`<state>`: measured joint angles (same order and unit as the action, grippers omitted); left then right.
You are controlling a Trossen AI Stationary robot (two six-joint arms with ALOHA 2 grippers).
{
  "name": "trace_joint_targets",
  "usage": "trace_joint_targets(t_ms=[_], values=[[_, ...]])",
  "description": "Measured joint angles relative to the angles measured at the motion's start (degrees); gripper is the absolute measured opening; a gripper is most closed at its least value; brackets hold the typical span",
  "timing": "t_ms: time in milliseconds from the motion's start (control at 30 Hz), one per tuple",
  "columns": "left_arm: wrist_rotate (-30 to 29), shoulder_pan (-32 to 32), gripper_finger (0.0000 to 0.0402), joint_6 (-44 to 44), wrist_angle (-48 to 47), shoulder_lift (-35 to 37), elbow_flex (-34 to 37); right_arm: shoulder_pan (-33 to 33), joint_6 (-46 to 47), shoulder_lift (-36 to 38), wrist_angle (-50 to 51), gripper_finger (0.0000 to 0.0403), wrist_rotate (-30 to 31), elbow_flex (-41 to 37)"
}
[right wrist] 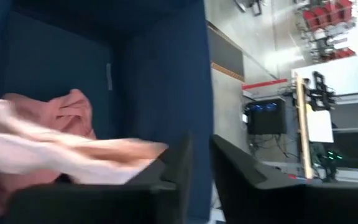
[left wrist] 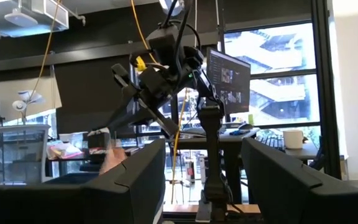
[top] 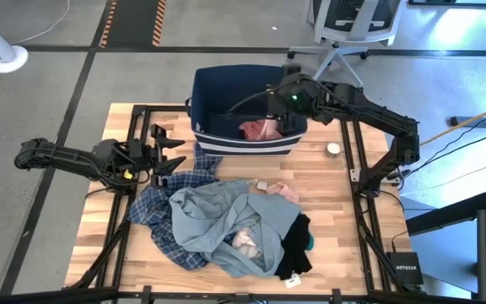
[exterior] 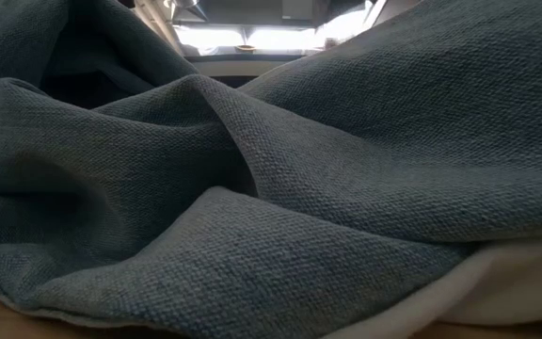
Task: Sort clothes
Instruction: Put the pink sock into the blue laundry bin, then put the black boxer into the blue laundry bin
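Note:
A navy bin (top: 218,93) stands at the table's far middle, with a pink piece (top: 261,129) lying inside it. My right gripper (top: 283,116) hangs over the bin's right part, pointing slantwise down. Its fingers (right wrist: 199,177) stand a narrow gap apart with nothing between them. A pale pink piece (right wrist: 61,152) stretches beside one finger, above a darker pink one (right wrist: 73,112). On the near table lie the large grey-blue garment (top: 218,219), the plaid shirt (top: 163,203), a black piece (top: 298,245) and a small pink piece (top: 283,192). My left gripper (top: 172,157) waits open at the left. My right gripper has the pale pink piece's end (right wrist: 157,149) right at the outer side of one finger (right wrist: 179,165), inside the bin. Whether cloth and finger touch, I cannot tell. Nothing sits in the gap between the fingers.
A small round white thing (top: 333,149) sits on the table right of the bin. The grey-blue garment (exterior: 271,188) fills the low view. Dark frame rails (top: 357,211) run along both table sides. An office chair (top: 353,25) stands beyond the far edge.

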<state>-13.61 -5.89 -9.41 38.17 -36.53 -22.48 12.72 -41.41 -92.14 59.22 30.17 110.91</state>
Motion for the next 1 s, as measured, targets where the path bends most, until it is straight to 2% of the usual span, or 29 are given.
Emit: trace_joint_targets(t_ms=[133,267,400,600,833,1000], values=[[0.04,0.0,0.0208,0.02,-0.06,0.02,0.0,0.0,0.05,-0.04,1.98,0.0146,-0.32,1.38],[0.04,0.0,0.0208,0.27,-0.21,0.02,0.0,-0.39,-0.37,-0.02,3.66,0.0181,-0.75,4.47],[0.02,0.0,0.0208,0.17,-0.24,0.02,0.0,-3.79,1.48,0.04,6.97,0.019,-5.33,8.53],[-0.02,0.0,0.0208,-1.06,-0.14,0.02,0.0,-13.6,5.2,0.04,13.38,0.019,-11.35,9.57],[-0.08,0.0,0.0208,-0.94,-0.02,0.02,0.0,-26.73,13.32,0.0,16.25,0.0191,-12.37,1.25],[-0.09,0.0,0.0208,-0.88,0.0,0.02,0.0,-34.3,17.31,0.01,11.5,0.0191,-12.34,-9.33]])
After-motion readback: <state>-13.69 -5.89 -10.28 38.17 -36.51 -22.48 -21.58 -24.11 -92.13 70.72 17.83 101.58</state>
